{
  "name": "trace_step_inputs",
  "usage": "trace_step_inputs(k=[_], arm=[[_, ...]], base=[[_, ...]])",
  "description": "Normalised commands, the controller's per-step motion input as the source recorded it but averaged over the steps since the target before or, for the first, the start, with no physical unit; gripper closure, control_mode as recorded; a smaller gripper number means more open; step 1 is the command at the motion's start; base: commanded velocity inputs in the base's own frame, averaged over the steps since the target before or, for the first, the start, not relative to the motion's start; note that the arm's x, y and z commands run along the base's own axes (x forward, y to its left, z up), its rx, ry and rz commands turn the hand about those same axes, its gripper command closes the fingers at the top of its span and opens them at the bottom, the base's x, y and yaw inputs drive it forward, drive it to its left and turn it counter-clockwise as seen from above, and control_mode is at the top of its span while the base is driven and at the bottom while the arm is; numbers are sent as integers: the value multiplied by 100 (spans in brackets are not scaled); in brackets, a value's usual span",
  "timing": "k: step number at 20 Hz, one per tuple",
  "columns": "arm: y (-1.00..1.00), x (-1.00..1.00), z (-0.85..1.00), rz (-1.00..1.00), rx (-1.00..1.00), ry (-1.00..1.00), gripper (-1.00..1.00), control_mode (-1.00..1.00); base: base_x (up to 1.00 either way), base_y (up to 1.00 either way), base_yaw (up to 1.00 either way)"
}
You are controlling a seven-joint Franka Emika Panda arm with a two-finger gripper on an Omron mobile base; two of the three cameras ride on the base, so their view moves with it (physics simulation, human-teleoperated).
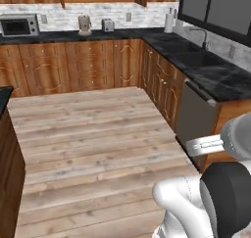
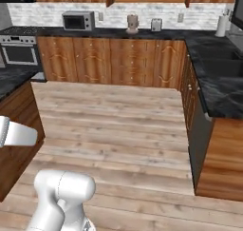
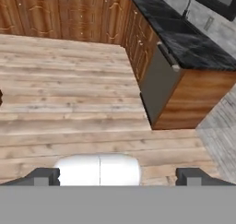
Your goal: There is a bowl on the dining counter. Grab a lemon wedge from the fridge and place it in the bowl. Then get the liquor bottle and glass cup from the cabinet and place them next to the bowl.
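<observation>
The cabinet (image 2: 114,61) doors along the back wall are all closed except on one upper cabinet, so whatever the others hold is hidden, and up on the dark counter (image 1: 63,36) I can make out a microwave (image 2: 78,21), a toaster (image 1: 108,24) and a paper towel roll (image 1: 169,22). The claw (image 3: 118,177) stands fully spread with nothing between its fingertips (image 3: 44,176), high over bare wooden floor (image 2: 118,125). That floor lies wide and open between the dishwasher (image 3: 159,87) end of the sink (image 1: 196,58) counter and the dark island corner (image 2: 14,111).
</observation>
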Motion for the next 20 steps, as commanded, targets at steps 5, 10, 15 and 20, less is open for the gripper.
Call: trace_step_inputs(k=[5, 10, 15, 20], arm=[[0, 0, 0, 0, 0, 0, -100, 100], [0, 0, 0, 0, 0, 0, -100, 100], [0, 0, 0, 0, 0, 0, -100, 100], [0, 0, 0, 0, 0, 0, -100, 100]], base=[[100, -15, -4], [100, -8, -5], [100, -3, -6], [100, 0, -4]])
